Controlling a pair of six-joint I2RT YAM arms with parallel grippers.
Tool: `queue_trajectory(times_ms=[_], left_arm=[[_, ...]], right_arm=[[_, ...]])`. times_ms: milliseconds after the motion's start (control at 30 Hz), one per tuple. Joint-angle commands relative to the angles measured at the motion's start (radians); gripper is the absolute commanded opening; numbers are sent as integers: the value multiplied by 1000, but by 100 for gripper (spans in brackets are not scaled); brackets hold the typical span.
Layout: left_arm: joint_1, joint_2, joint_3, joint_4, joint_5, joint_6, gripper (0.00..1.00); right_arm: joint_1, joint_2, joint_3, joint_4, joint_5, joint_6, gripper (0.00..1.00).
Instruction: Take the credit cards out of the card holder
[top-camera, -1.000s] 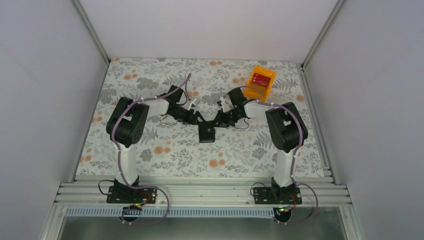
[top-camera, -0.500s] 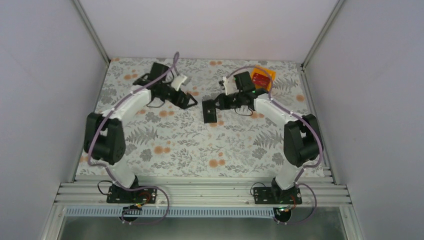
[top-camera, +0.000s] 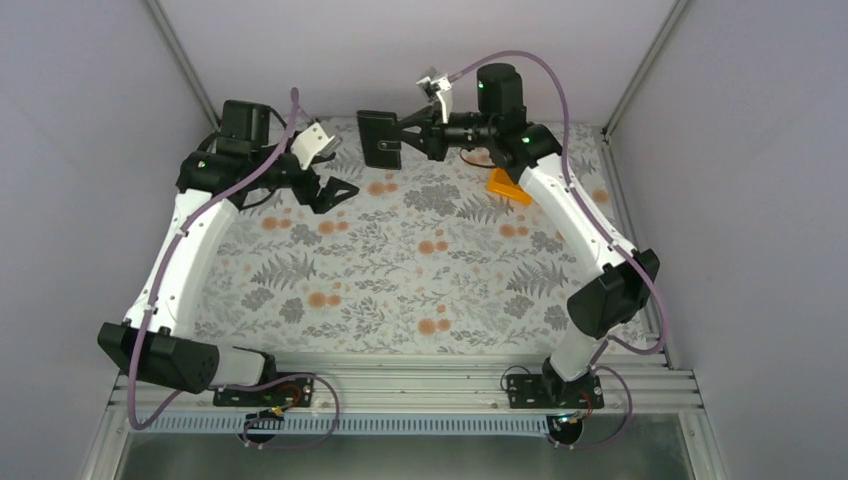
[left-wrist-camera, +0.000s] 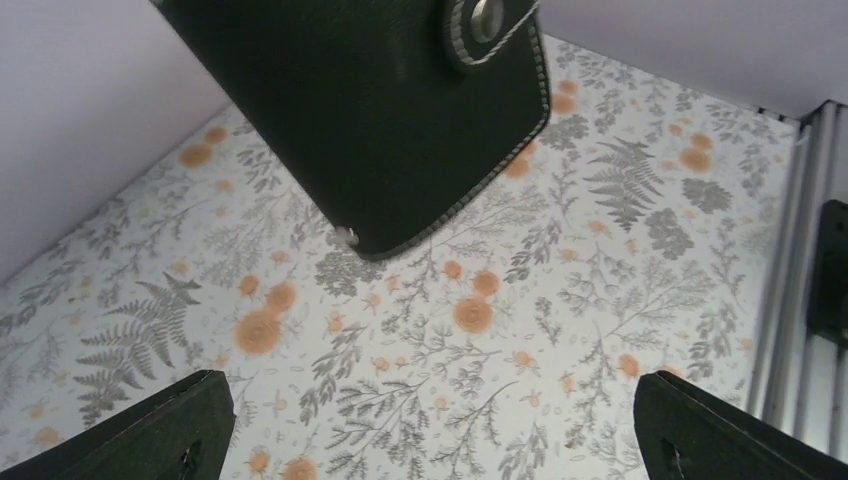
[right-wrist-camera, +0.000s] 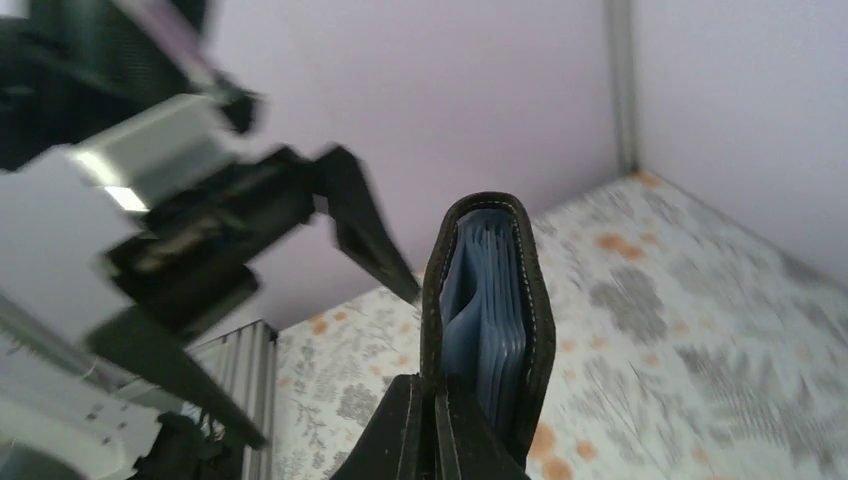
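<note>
Right gripper (right-wrist-camera: 432, 425): fingers closed on the low edge of the card holder (right-wrist-camera: 436, 300); it stands upright beyond the tips, clear of the table.

Left gripper (left-wrist-camera: 440, 430): fingers (left-wrist-camera: 160, 430) spread wide, nothing between them; the holder hangs ahead of and above the gap, not touching either finger.

Credit cards: none seen loose; I judge them to be inside the holder, none out yet.

Risks (judgement):
- the pinch is on one edge only; a pull on a card could twist the holder or drag it out of the grip
- the covers are barely parted; a wide finger could catch leather or a sleeve instead of a card
- a freed card would fall to the patterned cloth (left-wrist-camera: 600, 300) below the fingers
- both wrists are close together; a knock is possible

Views:
- the right wrist alone shows the bluish sleeves (right-wrist-camera: 486, 310) between the covers; card colours are not legible
- the left wrist and top views show the outer face and clasp tab (left-wrist-camera: 487, 20); I cannot tell if it is fastened
- only the top view shows the orange bin (top-camera: 503, 186), behind the right wrist
</note>
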Motion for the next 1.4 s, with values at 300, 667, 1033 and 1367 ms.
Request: queue_trajectory(times_ms=[300, 667, 1033, 1367], left_arm=[[9, -197, -160, 117, 343, -232, 100], [15, -277, -186, 120, 352, -235, 19], [97, -331, -255, 285, 85, -550, 2], [122, -345, -306, 319, 30, -647, 2]], right_arm=[[132, -79, -5, 45, -280, -226, 4], [151, -72, -10, 33, -268, -259, 4], [163, -68, 51, -11, 519, -23, 52], [457, -68, -17, 105, 856, -115, 49]])
